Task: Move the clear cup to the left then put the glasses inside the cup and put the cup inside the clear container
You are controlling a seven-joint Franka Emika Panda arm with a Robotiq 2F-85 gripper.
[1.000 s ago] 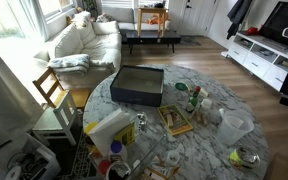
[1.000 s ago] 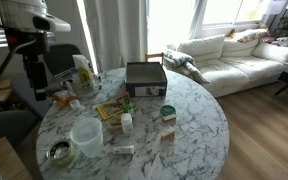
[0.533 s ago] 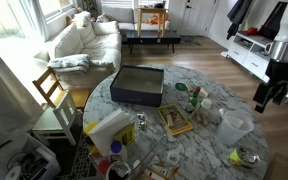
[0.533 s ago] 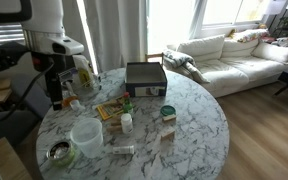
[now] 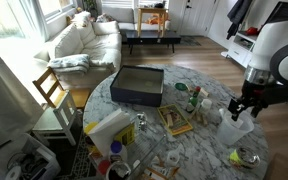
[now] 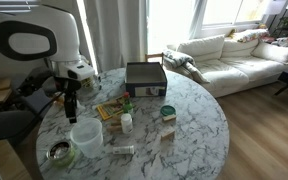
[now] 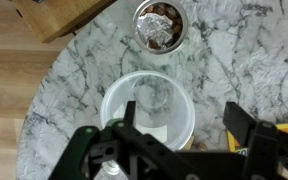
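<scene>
On the round marble table (image 6: 196, 112), the clear cup (image 6: 85, 137) stands upright close to the rim on the arm's side. Its mouth faces straight up, so its axis runs vertically; being round, it has no long side across the tabletop. The wrist view looks almost straight down into the cup (image 7: 149, 104), with the whitish rim showing only in its upper part and the marble visible through the bottom. A small metal bowl (image 7: 159, 22) with brownish contents sits just beside the cup, apart from it. The dark box (image 6: 145, 77) lies well apart, toward the sofa side of the table, in both exterior views. The gripper (image 6: 70, 108) hangs above the cup, pointing down, with its jaws spread wide. In the wrist view the dark fingers (image 7: 92, 148) stand to either side of the cup's near rim, and neither visibly touches the plastic
</scene>
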